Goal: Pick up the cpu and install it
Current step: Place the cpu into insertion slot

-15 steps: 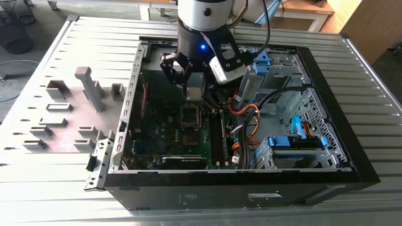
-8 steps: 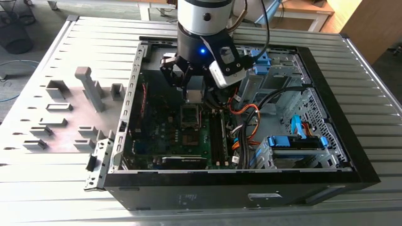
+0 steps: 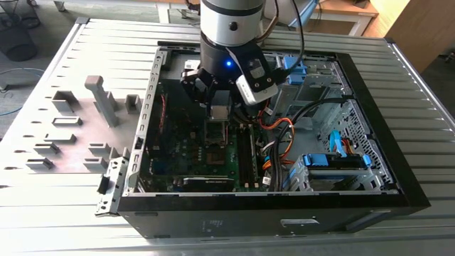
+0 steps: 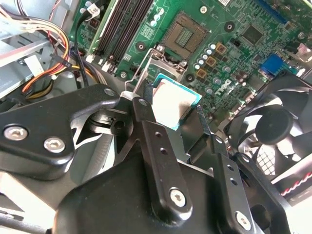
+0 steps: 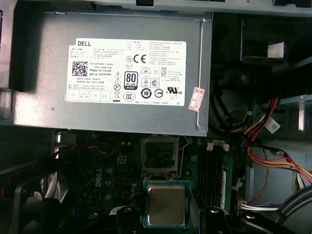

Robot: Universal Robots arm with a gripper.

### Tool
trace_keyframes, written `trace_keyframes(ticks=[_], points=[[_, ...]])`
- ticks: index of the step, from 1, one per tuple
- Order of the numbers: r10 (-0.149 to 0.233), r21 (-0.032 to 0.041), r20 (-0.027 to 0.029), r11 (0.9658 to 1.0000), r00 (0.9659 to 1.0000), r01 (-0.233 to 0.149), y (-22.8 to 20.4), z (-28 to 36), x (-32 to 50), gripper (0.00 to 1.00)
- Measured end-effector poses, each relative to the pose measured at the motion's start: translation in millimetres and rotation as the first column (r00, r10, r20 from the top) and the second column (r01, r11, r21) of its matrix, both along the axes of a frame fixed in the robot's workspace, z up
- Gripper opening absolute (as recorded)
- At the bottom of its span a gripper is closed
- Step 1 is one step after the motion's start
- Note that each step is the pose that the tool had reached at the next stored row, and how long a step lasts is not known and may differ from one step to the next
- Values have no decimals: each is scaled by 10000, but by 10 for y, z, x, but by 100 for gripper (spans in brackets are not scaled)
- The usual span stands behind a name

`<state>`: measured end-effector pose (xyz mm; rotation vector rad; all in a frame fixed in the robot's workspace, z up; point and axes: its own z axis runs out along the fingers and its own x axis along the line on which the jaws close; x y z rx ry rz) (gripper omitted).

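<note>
Jaws clamped on the cpu (image 4: 174, 102), above the motherboard (image 4: 229, 44), open case (image 3: 270, 213) on slatted metal table (image 3: 106, 48), floor (image 3: 50, 26) beyond

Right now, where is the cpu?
In the second wrist view the cpu sits clamped in the gripper, held over the green motherboard inside the case. It is close to the open socket but not in it.
</note>
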<state>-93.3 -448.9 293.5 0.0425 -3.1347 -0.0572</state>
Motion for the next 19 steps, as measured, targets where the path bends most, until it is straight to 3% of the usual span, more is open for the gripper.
trace_keyframes(ticks=[11, 19], points=[[0, -1, 0, 10000, 10000, 0, -7, -10, -1, 47], [0, -1, 0, 10000, 10000, 0, -27, -65, -5, 47]])
